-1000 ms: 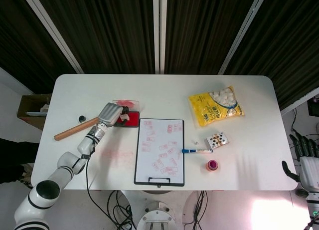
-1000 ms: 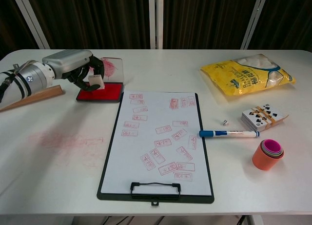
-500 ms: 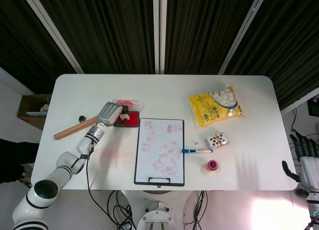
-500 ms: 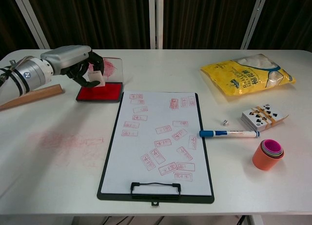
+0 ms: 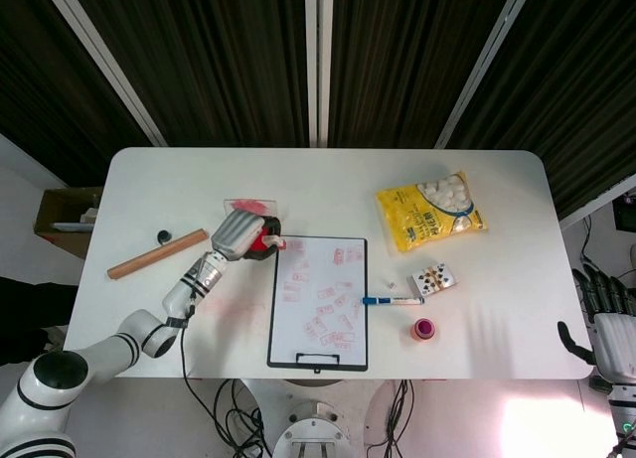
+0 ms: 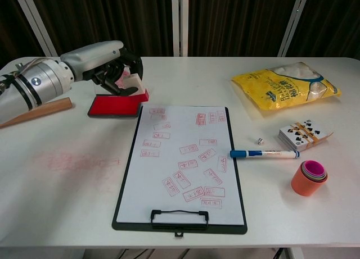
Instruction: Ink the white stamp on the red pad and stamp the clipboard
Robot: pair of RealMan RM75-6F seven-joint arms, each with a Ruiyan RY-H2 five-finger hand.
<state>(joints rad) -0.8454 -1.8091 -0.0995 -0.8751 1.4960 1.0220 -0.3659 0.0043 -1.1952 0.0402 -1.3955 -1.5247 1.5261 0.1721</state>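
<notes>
Fingers: those of the left hand [image 6: 107, 65] curl around the white stamp [image 6: 134, 89], gripping it; its inked red face shows along the bottom edge.
Stamp position: held above the right end of the red pad [image 6: 114, 106], close to the clipboard's [image 6: 181, 162] top left corner. Whether it touches either, the pictures do not settle.
Left arm: reaches in over the table's [image 6: 67, 203] left edge, forearm passing in front of the wooden stick [image 5: 157, 254].
Right hand [image 5: 606, 324]: seen in the head view only, off the table's right edge; nothing in it, fingers apart and pointing level toward the rear.
Red pad: lies open near the table's left rear area, just beside the clipboard's upper left corner.
Clipboard: lies at the table's middle, clip toward the front edge, sheet covered in scattered red stamp marks.
Table surface: faint red smears left of the clipboard.
Other items: yellow bag [image 6: 287, 89] at right rear; playing cards [image 6: 304, 133], a die [image 6: 259, 140], blue marker [image 6: 264, 154] and stacked cups [image 6: 309, 177] right of the clipboard.
</notes>
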